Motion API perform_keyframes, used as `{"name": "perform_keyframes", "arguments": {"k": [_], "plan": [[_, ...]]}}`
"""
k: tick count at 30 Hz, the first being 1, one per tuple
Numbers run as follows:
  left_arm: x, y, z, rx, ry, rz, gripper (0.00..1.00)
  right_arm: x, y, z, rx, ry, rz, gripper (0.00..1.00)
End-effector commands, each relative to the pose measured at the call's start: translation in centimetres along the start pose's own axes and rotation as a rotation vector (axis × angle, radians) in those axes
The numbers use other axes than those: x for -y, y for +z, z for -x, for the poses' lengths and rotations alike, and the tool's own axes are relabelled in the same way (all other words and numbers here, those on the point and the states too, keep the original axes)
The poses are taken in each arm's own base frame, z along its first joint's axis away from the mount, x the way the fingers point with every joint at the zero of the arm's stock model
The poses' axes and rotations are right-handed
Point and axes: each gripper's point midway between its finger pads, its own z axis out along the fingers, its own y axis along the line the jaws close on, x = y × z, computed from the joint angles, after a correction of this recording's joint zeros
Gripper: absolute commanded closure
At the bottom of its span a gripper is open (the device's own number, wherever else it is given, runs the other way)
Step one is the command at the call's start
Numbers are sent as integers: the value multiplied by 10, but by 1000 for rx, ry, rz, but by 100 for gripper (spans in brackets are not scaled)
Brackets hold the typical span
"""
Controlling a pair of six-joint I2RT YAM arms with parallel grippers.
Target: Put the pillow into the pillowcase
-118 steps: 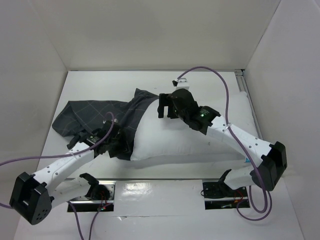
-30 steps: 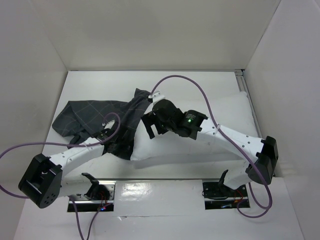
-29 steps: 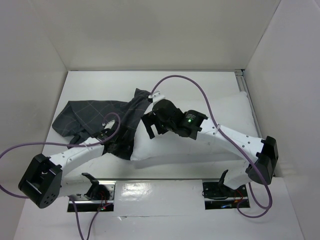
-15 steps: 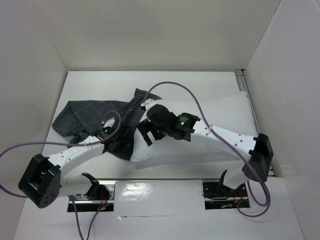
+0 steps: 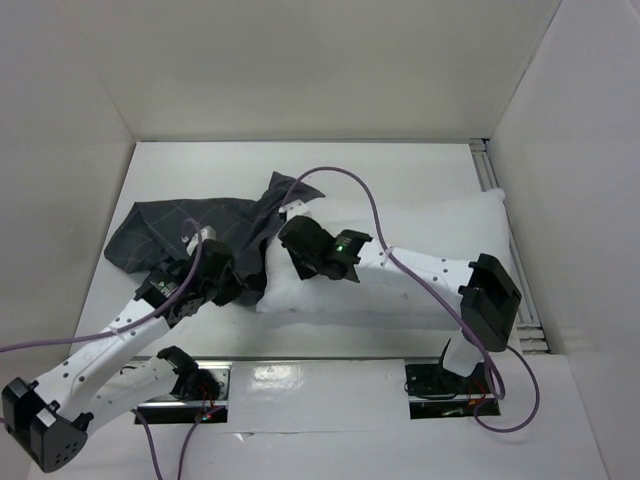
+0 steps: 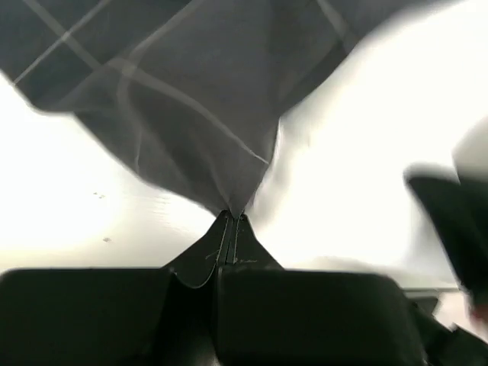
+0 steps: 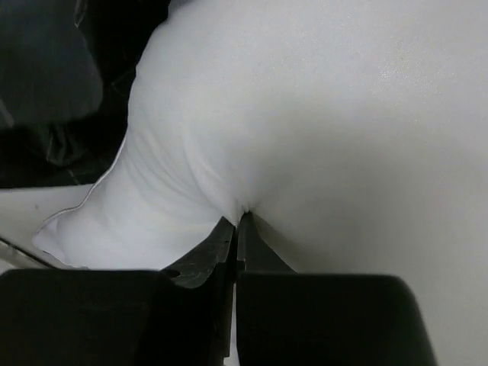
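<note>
The white pillow point(image 5: 430, 250) lies across the right half of the table, and its left end lies uncovered against the dark checked pillowcase point(image 5: 165, 225), which is spread to the left. My left gripper point(image 5: 238, 283) is at the near edge of the pillowcase opening. In the left wrist view the left gripper point(image 6: 231, 218) is shut on a pinched fold of the pillowcase point(image 6: 191, 99). My right gripper point(image 5: 297, 258) sits on the pillow's left end. In the right wrist view the right gripper point(image 7: 239, 221) is shut on a pinch of the pillow point(image 7: 320, 114), with the pillowcase point(image 7: 46, 69) dark at the upper left.
White walls enclose the table on the left, back and right. A metal rail point(image 5: 492, 172) runs along the right side. Two shiny base plates point(image 5: 265, 375) sit at the near edge. Purple cables point(image 5: 360, 195) loop above both arms.
The right gripper moved left along the pillow and closed on its left end. The left gripper closed on the pillowcase edge, and the left arm's elbow swung down toward the near left corner.
</note>
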Motion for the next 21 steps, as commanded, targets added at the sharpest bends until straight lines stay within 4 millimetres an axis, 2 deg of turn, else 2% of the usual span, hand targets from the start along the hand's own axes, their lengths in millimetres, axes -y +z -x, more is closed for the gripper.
{"name": "perform_keyframes", "arguments": {"k": [1,2,3,5,6,8,9,12,13,15,18,21], "plan": [[16,-23,5,-8,21,-70,100,28,4,49,131,136,-45,100],[18,-25,7,-3,35,-78,100,35,-3,63,163,149,-47,100],[20,-27,6,-14,46,-85,100,38,-13,85,216,163,-32,100],[26,-32,5,-27,53,-111,100,51,-19,108,256,193,-32,100],[30,-35,7,-28,67,-129,100,55,-24,127,289,203,-25,100],[35,-37,5,-38,87,-141,100,55,-24,138,296,199,-20,100],[35,-40,6,-39,87,-141,100,59,-32,152,327,201,-14,100],[38,-42,6,-38,103,-153,100,64,-17,153,288,188,-9,100],[38,-42,6,-36,117,-154,100,67,-16,160,294,196,-2,100],[42,-45,5,-45,123,-171,100,70,-3,155,260,195,-19,100],[43,-50,6,-45,133,-170,100,75,3,153,251,199,-29,100],[51,-59,13,-26,127,-201,100,76,17,139,235,182,-35,100]]}}
